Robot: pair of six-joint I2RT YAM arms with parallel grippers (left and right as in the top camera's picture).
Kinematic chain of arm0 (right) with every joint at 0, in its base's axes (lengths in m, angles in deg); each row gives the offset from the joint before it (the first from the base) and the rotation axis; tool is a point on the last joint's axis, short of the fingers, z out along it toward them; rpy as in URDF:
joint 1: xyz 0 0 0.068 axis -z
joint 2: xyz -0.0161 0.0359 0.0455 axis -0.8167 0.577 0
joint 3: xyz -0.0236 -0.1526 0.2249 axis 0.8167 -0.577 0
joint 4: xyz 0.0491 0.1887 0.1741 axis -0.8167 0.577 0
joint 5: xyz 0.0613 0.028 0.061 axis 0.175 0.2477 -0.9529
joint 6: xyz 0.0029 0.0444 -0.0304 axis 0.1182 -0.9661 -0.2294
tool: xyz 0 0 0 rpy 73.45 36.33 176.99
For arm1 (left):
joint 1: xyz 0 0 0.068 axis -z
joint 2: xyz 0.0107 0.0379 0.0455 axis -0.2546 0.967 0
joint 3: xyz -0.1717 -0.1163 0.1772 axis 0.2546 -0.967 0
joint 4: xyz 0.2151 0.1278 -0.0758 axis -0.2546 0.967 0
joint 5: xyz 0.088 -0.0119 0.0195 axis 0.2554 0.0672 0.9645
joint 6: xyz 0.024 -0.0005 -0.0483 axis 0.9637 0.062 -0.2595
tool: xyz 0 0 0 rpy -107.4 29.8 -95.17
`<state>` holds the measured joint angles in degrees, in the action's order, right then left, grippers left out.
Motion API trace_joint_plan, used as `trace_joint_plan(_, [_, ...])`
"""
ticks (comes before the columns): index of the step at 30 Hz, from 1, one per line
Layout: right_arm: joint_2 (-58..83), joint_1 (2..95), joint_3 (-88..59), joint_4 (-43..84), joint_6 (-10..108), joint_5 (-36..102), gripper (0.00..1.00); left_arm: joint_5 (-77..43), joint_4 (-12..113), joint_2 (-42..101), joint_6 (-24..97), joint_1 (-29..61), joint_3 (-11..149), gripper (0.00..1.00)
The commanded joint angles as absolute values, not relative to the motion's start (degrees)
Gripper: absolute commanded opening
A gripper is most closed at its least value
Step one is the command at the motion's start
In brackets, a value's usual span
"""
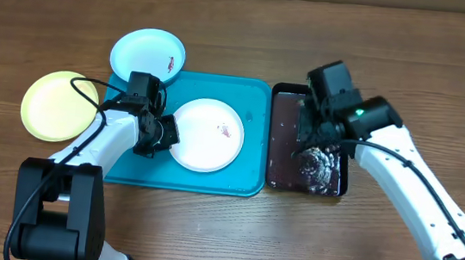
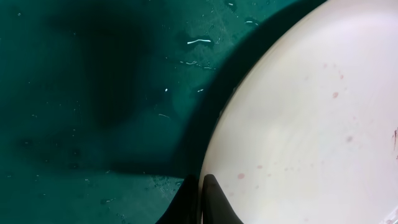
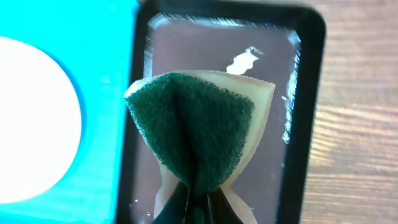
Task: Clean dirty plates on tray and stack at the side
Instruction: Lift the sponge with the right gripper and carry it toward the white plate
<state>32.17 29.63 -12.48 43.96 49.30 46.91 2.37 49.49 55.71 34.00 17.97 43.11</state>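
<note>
- The white plate is lying flat in the middle of the turquoise tray, showing small reddish stains.
- The blue-rimmed plate is overlapping the tray's far left corner, and the yellow-green plate is sitting on the desk just left of the tray.
- The left gripper is sitting at the white plate's left rim, its jaws closed narrow and seemingly pinching that rim.
- The right gripper is hanging over the black tray, its jaws squeezing the green sponge into a fold.
- The plates are likely light, stiff plastic that is sliding easily on the wet tray.
- The thin raised rim is looking like the only good place to hold them.
- The sponge is soft and is giving under pressure.
</note>
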Motion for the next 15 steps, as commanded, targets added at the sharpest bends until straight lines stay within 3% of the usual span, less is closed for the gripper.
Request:
trace_joint_plan(1, [31.7,29.9,-8.7,44.2,49.7,41.3,0.04,3.2,49.5,55.2,34.7,18.0,43.9,0.04])
trace_joint_plan(8, [33.2,28.7,-8.7,37.5,49.3,29.9,0.04,3.2,49.0,55.2,34.7,19.0,43.9,0.04])
trace_joint_plan(15, [40.3,22.2,-8.7,31.1,49.3,30.9,0.04,3.3,48.6,55.2,34.7,20.2,43.9,0.04])
